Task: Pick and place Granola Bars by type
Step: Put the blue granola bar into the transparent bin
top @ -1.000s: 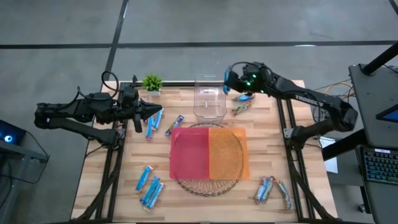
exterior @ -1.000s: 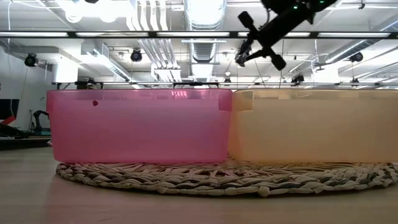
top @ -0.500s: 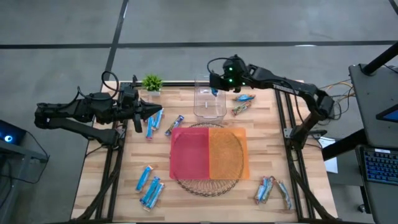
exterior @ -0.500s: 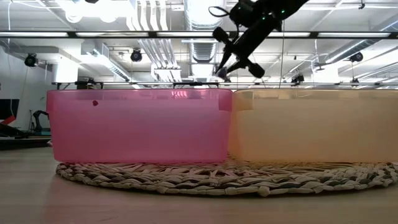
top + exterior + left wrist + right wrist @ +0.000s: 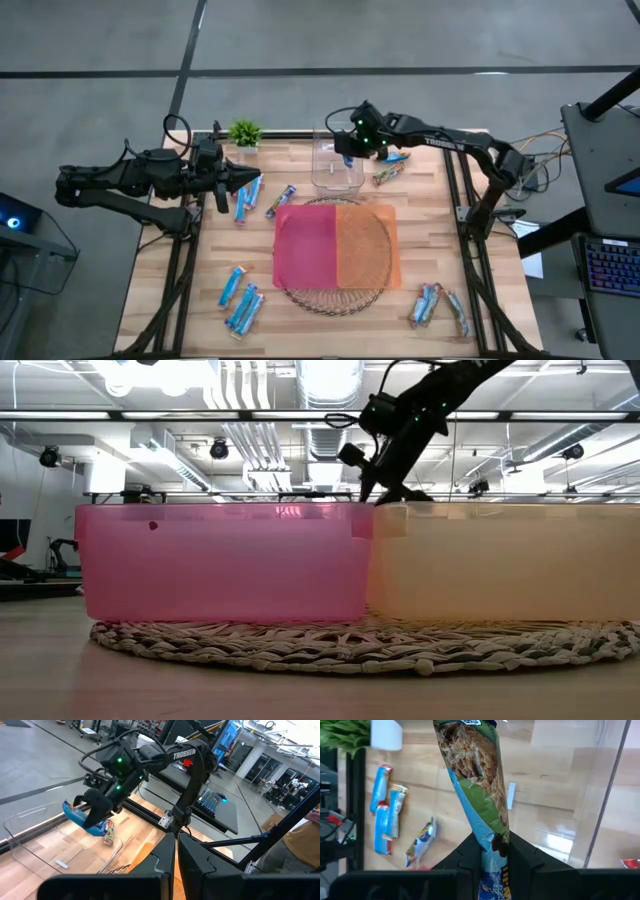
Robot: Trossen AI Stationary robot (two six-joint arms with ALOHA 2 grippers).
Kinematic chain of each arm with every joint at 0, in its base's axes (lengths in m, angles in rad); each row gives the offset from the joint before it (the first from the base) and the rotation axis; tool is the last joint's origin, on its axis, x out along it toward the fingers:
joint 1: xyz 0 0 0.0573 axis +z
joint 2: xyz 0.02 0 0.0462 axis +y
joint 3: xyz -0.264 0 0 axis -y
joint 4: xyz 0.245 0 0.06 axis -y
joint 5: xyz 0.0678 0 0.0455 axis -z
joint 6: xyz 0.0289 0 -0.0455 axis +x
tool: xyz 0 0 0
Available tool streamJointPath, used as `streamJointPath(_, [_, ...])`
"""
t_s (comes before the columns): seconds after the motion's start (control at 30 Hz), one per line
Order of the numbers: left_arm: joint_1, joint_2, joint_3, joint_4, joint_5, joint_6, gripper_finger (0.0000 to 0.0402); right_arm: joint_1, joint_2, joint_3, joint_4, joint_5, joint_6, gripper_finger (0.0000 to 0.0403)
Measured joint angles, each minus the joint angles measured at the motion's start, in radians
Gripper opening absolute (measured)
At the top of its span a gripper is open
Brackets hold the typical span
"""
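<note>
You see the right gripper (image 5: pixel 347 143) above the clear bin (image 5: pixel 335 172) at the far side of the table (image 5: pixel 430 240), with its fingers (image 5: pixel 520 857) clamped narrowly on a granola bar (image 5: pixel 477 785) in a blue and green wrapper. The bar hangs over the bin and does not touch it. The left gripper (image 5: pixel 250 177) waits at the left side of the table with fingers together, holding nothing, just beside some blue bars (image 5: pixel 243 203). The pink bin (image 5: pixel 305 245) and orange bin (image 5: pixel 367 245) stand on the woven mat (image 5: pixel 335 297).
</note>
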Motion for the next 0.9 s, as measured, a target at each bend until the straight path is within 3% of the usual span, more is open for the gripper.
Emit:
streamJointPath(0.73, [0.000,0.028,0.000,0.000,0.000,0.000,0.0005,0.000,0.040,-0.009,0.000,-0.014,-0.023,0.0059])
streamJointPath(0.9, [0.000,0.029,0.000,0.000,0.000,0.000,0.0005,-0.003,0.040,-0.012,-0.023,-0.014,-0.023,0.0088])
